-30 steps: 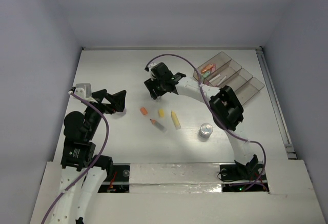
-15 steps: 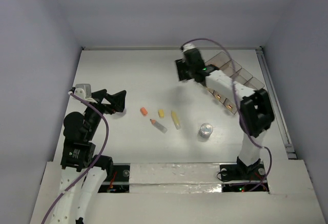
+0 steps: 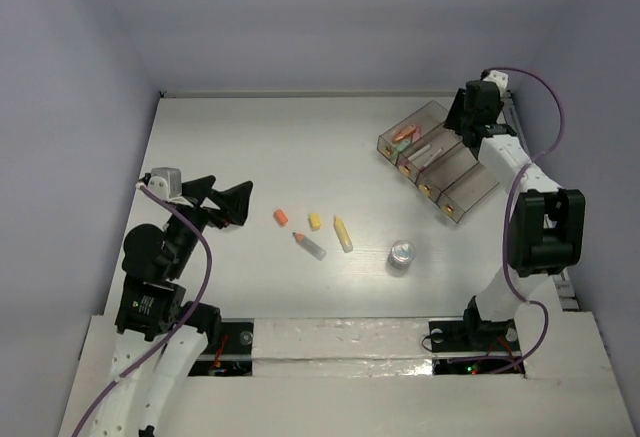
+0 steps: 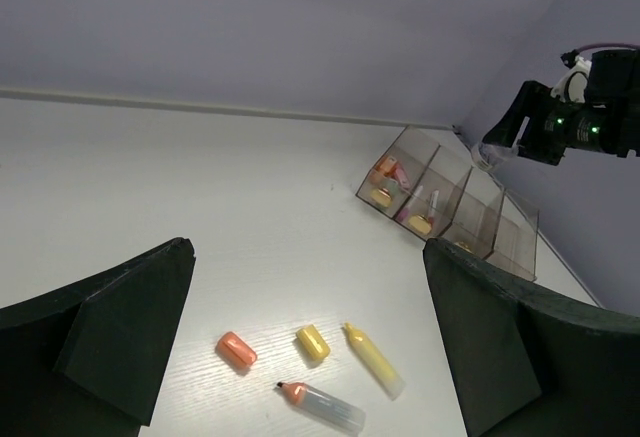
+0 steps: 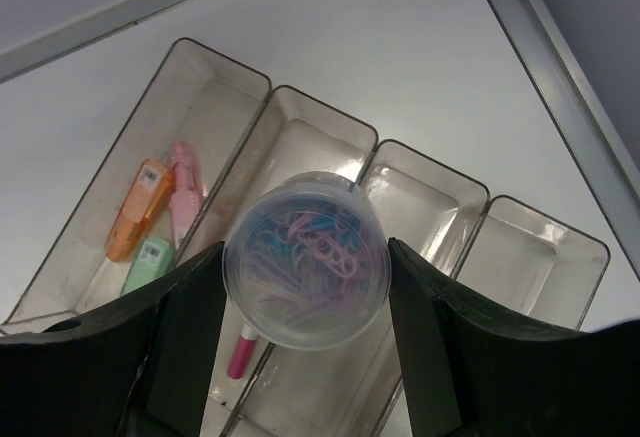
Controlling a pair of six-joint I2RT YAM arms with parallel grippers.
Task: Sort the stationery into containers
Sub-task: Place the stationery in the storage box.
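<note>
We see our right claw [image 5: 305,287] clamped on a clear plastic cup [image 5: 305,257] of coloured clips, the four joined bins [image 5: 520,247] right below it, while our left claw [image 4: 308,247] gapes wide, holding nothing, loose markers [image 4: 372,359] lying just ahead.

I can't read any writing, brand, label or number from my cameras, not on the markers [image 3: 343,234], the bins [image 5: 530,252] or the cup [image 5: 305,257].
</note>
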